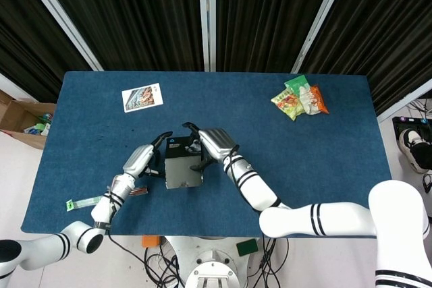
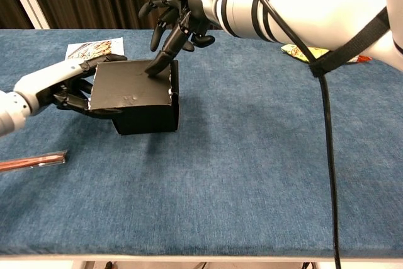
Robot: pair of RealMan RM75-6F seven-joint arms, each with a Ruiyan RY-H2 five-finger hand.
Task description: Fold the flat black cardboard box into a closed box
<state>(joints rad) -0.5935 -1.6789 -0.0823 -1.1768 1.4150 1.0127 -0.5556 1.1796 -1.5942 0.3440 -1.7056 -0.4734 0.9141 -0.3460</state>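
The black cardboard box (image 1: 183, 171) sits upright, lid closed, on the blue table (image 1: 324, 166), the left hand (image 1: 140, 160) against its left side and the right hand (image 1: 210, 144) over its top. Snack packets (image 1: 299, 97) lie far right, a picture card (image 1: 142, 97) far left.

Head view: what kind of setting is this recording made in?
Probably a lab or test cell rather than a home: a table covered in blue cloth, black curtains behind it, loose cables on the floor by the robot's base, and an open cardboard carton of supplies at the left.
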